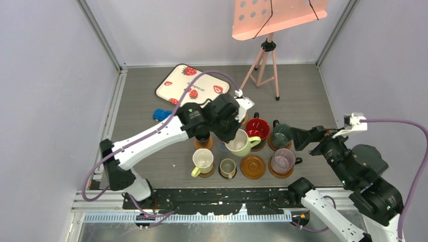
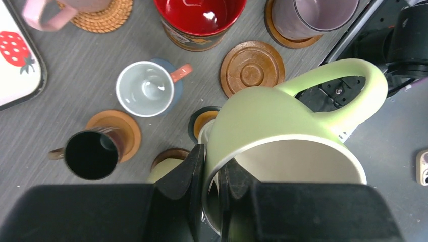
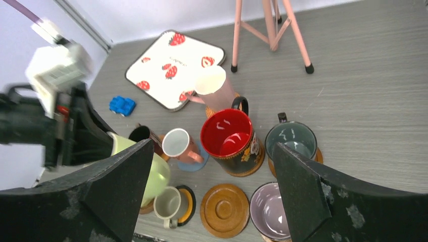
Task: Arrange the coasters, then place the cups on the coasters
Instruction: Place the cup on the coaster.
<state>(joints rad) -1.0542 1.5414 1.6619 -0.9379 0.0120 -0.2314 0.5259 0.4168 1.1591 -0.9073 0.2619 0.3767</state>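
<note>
The left claw (image 2: 212,169) is clamped on the rim of the yellow-green mug (image 2: 282,126), one finger inside the mouth and one outside. The mug hangs tilted from it, handle pointing away, and looks lifted off the table (image 1: 303,91). Just past the mug's far side from this claw lies a glossy brown coaster (image 2: 251,68) with nothing on it. Beyond that stand the red-lined mug (image 2: 199,15) and the mauve mug (image 2: 313,15), the mauve one on a brown disc of its own. Partly hidden under the held mug is the black coaster with an orange centre (image 2: 204,121). To this claw's left side a small mug with an orange handle (image 2: 146,88) rests on a blue coaster (image 2: 174,83). Nearer the claw, the black mug (image 2: 91,154) sits on a plain orange coaster (image 2: 121,126). Further off on that side the pink mug (image 2: 50,10) stands on a woven coaster (image 2: 106,12), beside the strawberry tray (image 2: 15,55). The right claw (image 3: 213,150) is spread wide and grips nothing, hanging off to the right of the cluster. Straight ahead between its fingers stands the red-lined mug, and the teal mug (image 3: 291,138) sits by its right finger. Far beyond its left finger a blue toy car (image 3: 122,105) lies on the table.
</note>
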